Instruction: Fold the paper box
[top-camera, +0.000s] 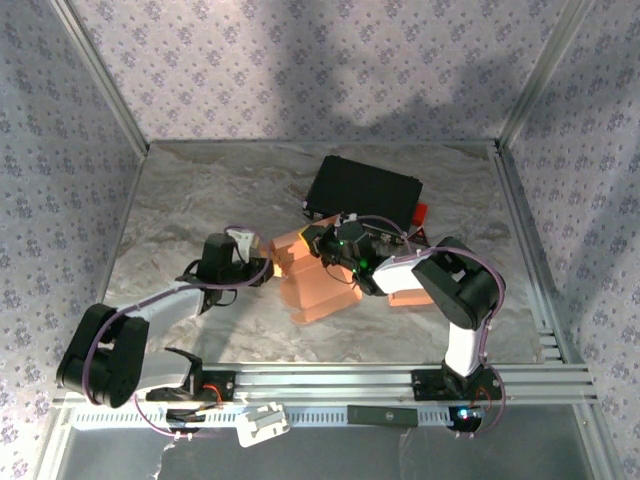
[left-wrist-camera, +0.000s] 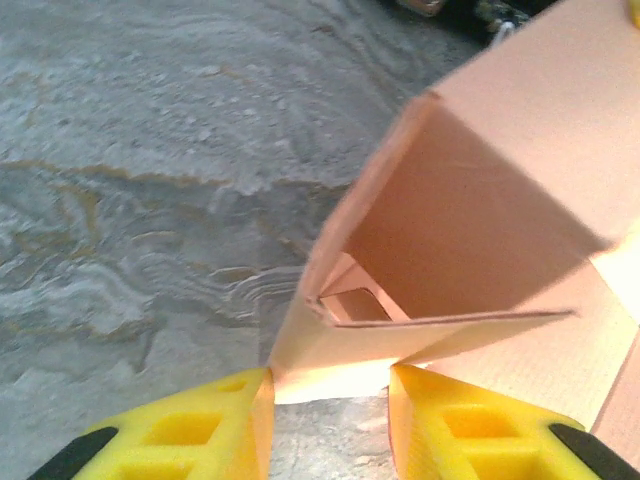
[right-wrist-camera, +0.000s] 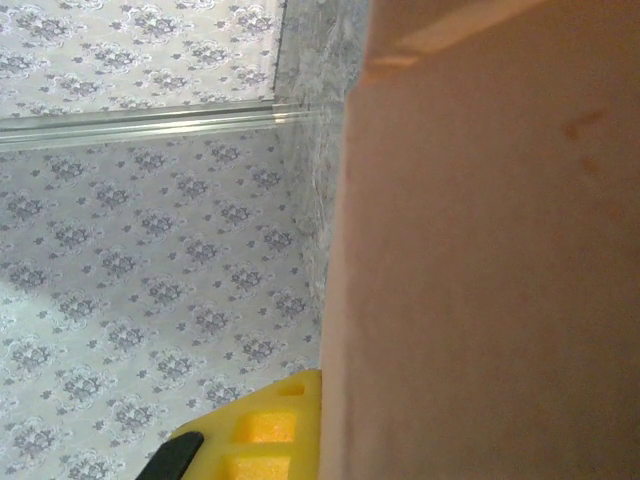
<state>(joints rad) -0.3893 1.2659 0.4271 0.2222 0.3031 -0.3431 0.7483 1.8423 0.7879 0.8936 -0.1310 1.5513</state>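
The paper box (top-camera: 318, 290) lay half-folded at the middle of the table (top-camera: 190, 200), toward its near edge. The left gripper (left-wrist-camera: 328, 400) stood parted, the box's lower flap between its fingertips. The right gripper (top-camera: 326, 250) was clamped on a box panel, which hid one finger. A black case (top-camera: 362, 190) and a red object (top-camera: 421, 212) lay just behind, toward the far edge.

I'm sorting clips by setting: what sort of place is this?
Probably a robot test enclosure, not a home: a marble-look tabletop boxed in by patterned walls, with aluminium rails along its near edge.
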